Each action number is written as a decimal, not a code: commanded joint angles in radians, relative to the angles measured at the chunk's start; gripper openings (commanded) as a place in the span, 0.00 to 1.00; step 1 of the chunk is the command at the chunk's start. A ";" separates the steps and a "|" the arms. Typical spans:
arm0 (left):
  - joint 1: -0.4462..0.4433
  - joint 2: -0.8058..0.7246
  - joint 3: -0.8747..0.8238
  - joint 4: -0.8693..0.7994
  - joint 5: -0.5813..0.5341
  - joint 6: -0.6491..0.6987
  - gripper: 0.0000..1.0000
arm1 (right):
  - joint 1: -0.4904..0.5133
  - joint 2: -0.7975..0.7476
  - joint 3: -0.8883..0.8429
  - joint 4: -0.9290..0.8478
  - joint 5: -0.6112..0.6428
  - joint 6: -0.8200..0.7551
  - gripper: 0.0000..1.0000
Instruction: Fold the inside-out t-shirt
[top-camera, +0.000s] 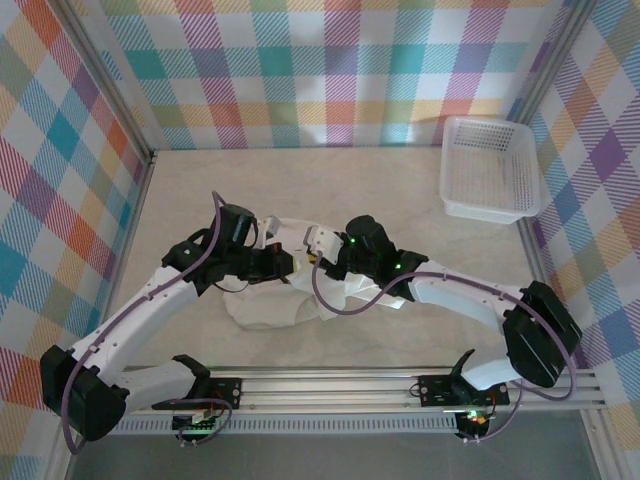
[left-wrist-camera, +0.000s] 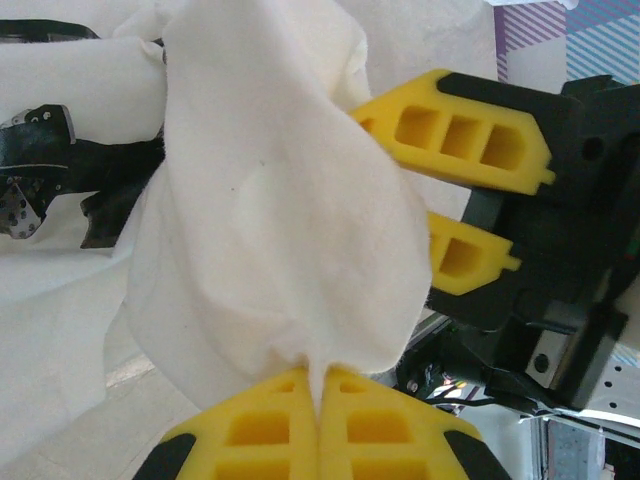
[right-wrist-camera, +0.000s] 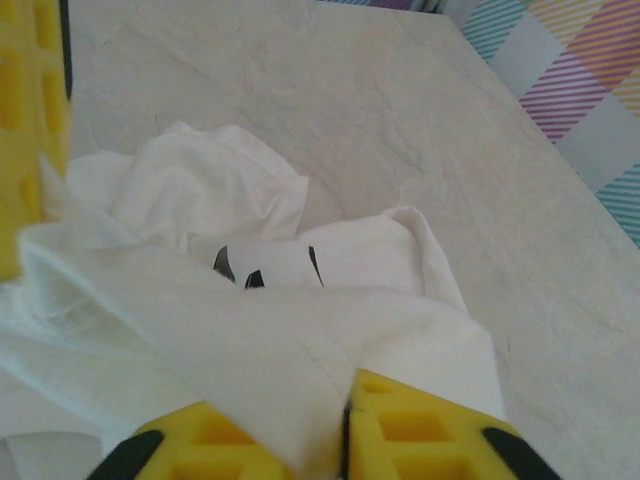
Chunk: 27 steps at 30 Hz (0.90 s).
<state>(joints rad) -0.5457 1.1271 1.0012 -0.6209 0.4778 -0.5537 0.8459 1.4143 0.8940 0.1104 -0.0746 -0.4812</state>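
T-shirt (top-camera: 265, 310) on table (top-camera: 300, 190) centre, basket (top-camera: 480, 210) behind, right

The t-shirt (left-wrist-camera: 270, 200) is soft cream-white cloth, matt and creased into loose folds. At the bottom of the left wrist frame, the fingers (left-wrist-camera: 260, 428) of the left gripper (left-wrist-camera: 318, 388) are matt yellow plastic moulded with hollow cells; the right gripper (right-wrist-camera: 345, 415) is made of the same stuff. The table (top-camera: 330, 190) is smooth, pale and stone-patterned, perhaps laminate. At upper right, the basket (top-camera: 480, 210) is white plastic mesh. The rail (top-camera: 340, 385) along the bottom is bare ribbed metal. The arm shells (top-camera: 140, 308) are smooth white plastic with a slight sheen.
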 joint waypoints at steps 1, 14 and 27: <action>-0.007 -0.002 0.001 0.021 0.019 0.005 0.00 | 0.001 0.022 0.042 -0.046 -0.011 0.016 0.14; 0.001 -0.043 0.027 -0.084 -0.091 0.048 0.00 | -0.078 0.028 0.153 -0.254 0.046 0.100 0.13; 0.012 -0.001 0.040 -0.061 -0.063 0.055 0.00 | -0.258 -0.009 0.179 -0.382 -0.150 0.428 0.08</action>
<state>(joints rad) -0.5407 1.1336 1.0019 -0.6785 0.4019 -0.5140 0.5949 1.3636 1.0340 -0.2081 -0.2741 -0.0834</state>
